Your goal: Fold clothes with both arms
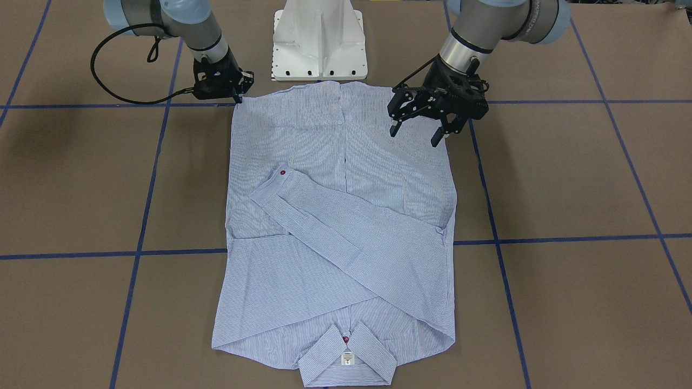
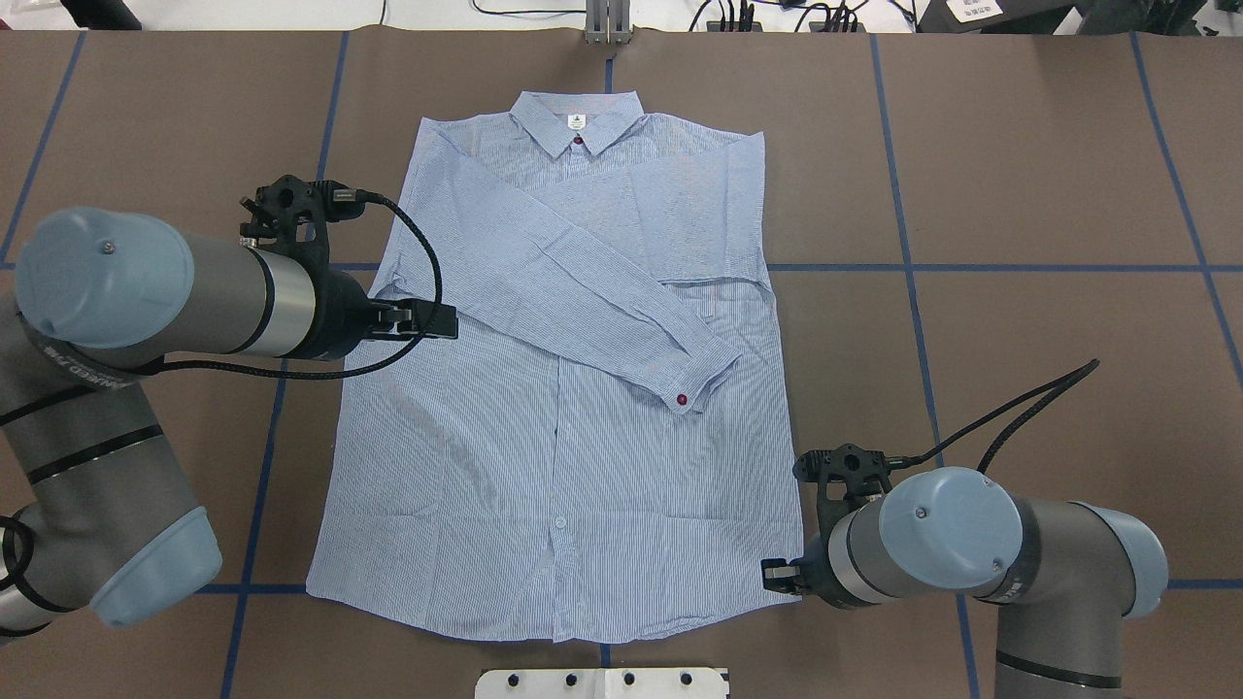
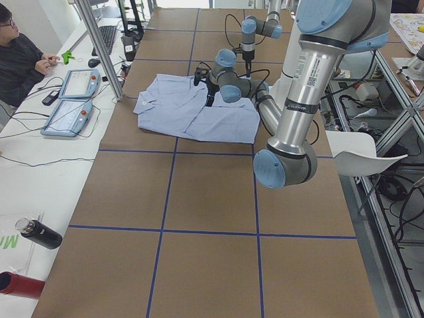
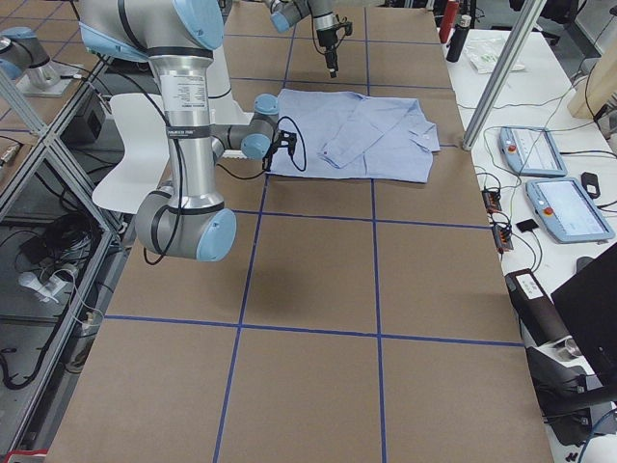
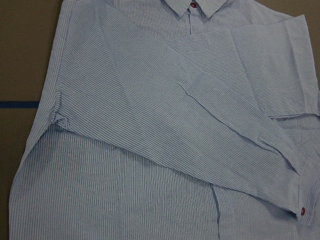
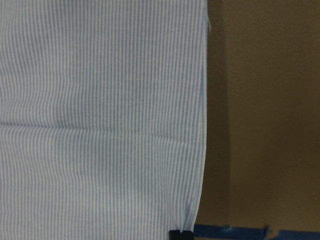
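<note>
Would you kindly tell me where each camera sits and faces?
Front-facing: across table, facing robot; left arm, right arm, pedestal.
Overhead: behind robot, downward; both arms.
Exterior left: left table end; left arm near.
Exterior right: right end; right arm near.
Left wrist: above folded sleeve; no gripper.
Right wrist: over hem corner; fingertip.
All share the shirt.

Brown table [image 1: 567,178], gridded with blue tape lines [image 1: 567,238]; white flared pedestal [image 1: 320,40] at the table's robot-side edge. Off the table's opposite long edge, a white bench [image 3: 40,192] carrying two blue-grey control tablets [image 3: 65,118], a black bottle [image 3: 38,233] standing up and a red bottle [image 3: 20,285]. Seated person [image 3: 18,56] at that bench; slanted metal post [image 3: 99,46] at the same table edge.
</note>
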